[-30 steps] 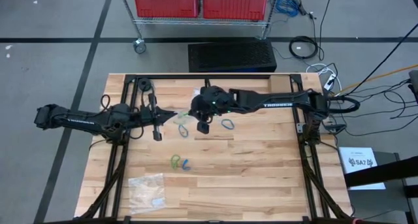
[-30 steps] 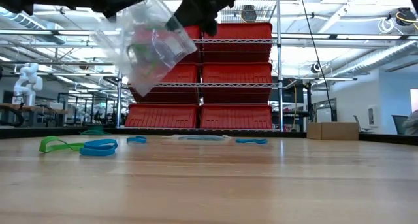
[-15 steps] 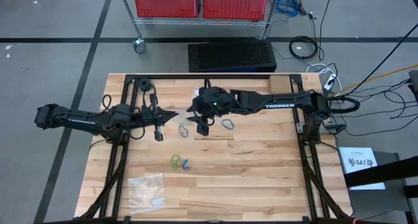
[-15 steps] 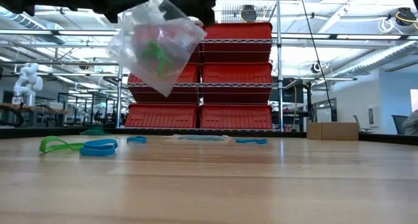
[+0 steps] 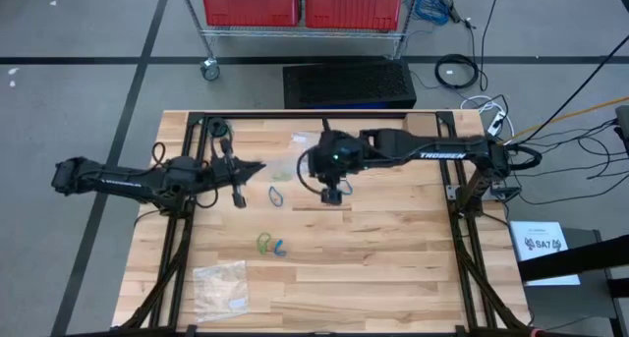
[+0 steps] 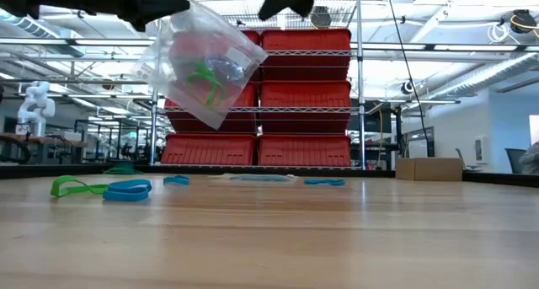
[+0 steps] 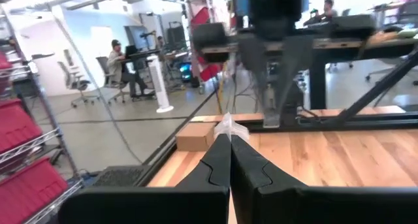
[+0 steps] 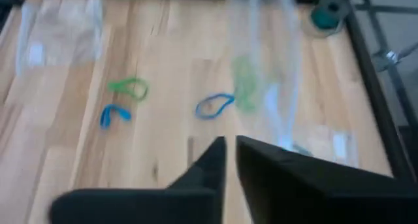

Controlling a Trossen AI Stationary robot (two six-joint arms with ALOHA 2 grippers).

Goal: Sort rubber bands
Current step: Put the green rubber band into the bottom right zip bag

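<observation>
Trouble could begin at the left claw (image 7: 228,143). It is clenched on only the thin top edge of a clear bag (image 6: 202,63) and holds it in the air above the back half of the table (image 5: 393,278). The bag hangs tilted, with a green rubber band (image 6: 202,74) inside it, and what may be one or two more. With such a small bite of slippery plastic, I think the bag can slide out, or tip further, and the bands would fall back on the wood.

The right claw (image 5: 332,194) is just beside the bag and a little above its mouth. Its fingers (image 8: 210,160) are almost together, with only a thin slit between, and they grasp nothing. If this arm moves down or sideways without care, it may knock the hanging bag or pull it from the other claw.

Further out, loose bands lie flat on the table: one blue (image 5: 277,195) under the bag, then a green one (image 5: 262,243) close beside a blue one (image 5: 280,247) nearer the front. They are thin and floppy, so the claw may take two colours together, or close on nothing.
</observation>
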